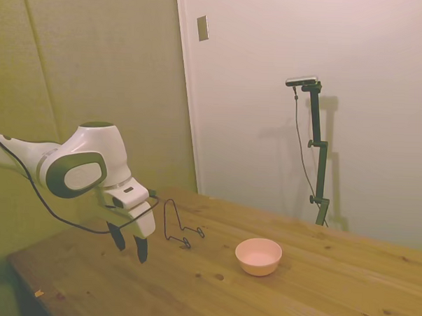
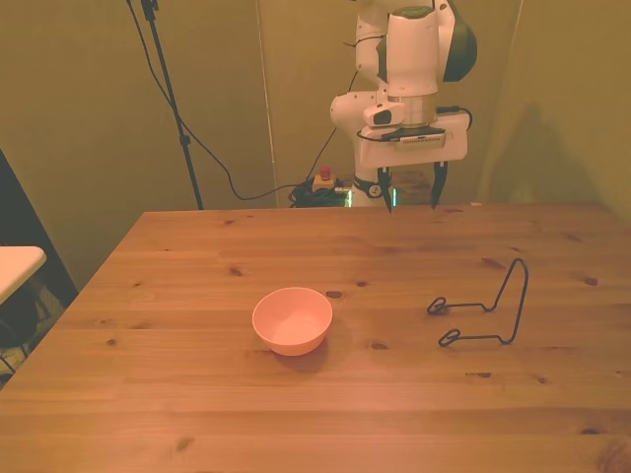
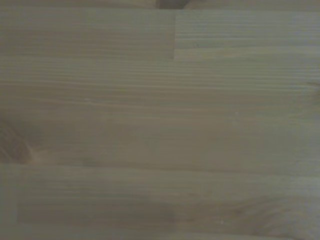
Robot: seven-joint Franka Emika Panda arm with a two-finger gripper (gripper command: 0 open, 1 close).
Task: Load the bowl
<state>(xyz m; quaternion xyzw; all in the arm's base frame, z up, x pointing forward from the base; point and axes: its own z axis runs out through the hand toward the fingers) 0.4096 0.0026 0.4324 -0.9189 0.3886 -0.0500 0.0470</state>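
The pale pink bowl [image 2: 292, 320] is seen upright on the wooden table [image 2: 197, 394], near the middle. In the front view, the black wire rack [image 2: 483, 305] stands at the bowl's 3 o'clock, well apart. The gripper [image 2: 411, 200] is held above the table's far edge, at the bowl's 1 o'clock, its fingers spread wide with nothing between them. Only blurred wood grain [image 3: 160, 125] is shown by the wrist view.

Bowl [image 2: 292, 320] upright near tabletop [image 2: 197, 394] centre; wire rack [image 2: 483, 307] well apart toward the front view's right edge; gripper [image 2: 411, 194] above the far edge, behind both.
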